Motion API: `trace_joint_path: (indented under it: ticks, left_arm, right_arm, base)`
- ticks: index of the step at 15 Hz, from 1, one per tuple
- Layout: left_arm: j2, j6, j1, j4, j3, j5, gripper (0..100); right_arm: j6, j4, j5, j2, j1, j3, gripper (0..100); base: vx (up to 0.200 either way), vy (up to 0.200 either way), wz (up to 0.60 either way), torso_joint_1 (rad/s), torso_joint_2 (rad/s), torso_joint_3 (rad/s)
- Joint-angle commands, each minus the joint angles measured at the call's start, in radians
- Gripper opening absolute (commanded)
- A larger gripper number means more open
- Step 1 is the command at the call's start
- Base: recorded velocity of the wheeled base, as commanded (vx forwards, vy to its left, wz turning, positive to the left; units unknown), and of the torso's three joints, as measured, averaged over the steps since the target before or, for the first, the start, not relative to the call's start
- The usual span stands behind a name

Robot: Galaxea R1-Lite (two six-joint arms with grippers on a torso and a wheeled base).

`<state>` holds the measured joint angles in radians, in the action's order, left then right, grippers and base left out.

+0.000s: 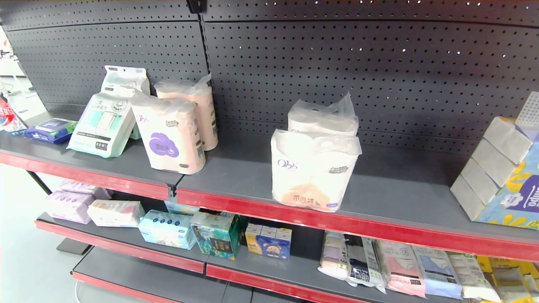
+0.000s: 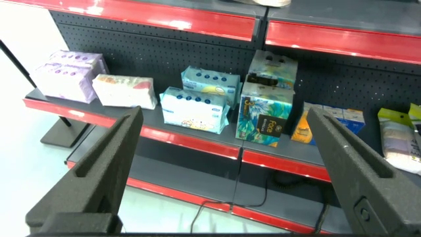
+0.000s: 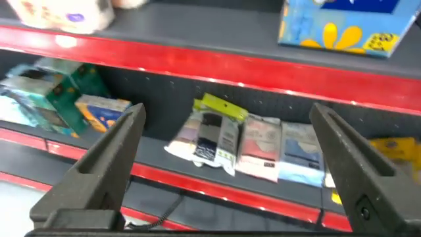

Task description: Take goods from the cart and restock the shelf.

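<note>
Left gripper (image 2: 223,115) and right gripper (image 3: 228,108), both spread empty, hang short of the shelf (image 1: 400,233).

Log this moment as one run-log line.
left gripper: open, empty, facing middle shelf | right gripper: open, empty, facing middle shelf | upper shelf: white roll pack upright near front

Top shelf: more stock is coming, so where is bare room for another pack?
Widest bare patch: between white roll pack and blue tissue bundle. Narrower: between purple-print roll pack and that white pack. Left end, around the green pouch, is crowded.
</note>
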<state>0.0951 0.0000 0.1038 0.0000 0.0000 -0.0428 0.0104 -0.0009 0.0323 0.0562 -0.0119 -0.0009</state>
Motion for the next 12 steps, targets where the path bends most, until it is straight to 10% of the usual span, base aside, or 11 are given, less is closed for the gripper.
trace_joint_path:
  ticks: [1,12]
  left_arm:
    - [0.002,0.000,0.000,0.000,0.000,0.000,100]
    - [0.002,0.000,0.002,0.000,0.000,0.000,100]
  right_arm:
    - [-0.006,-0.001,0.001,-0.056,0.010,0.001,100]
    - [-0.026,0.001,-0.020,-0.056,0.012,0.001,100]
  base:
    - [0.000,0.000,0.00,0.000,0.00,0.000]
    - [0.000,0.000,0.00,0.000,0.00,0.000]
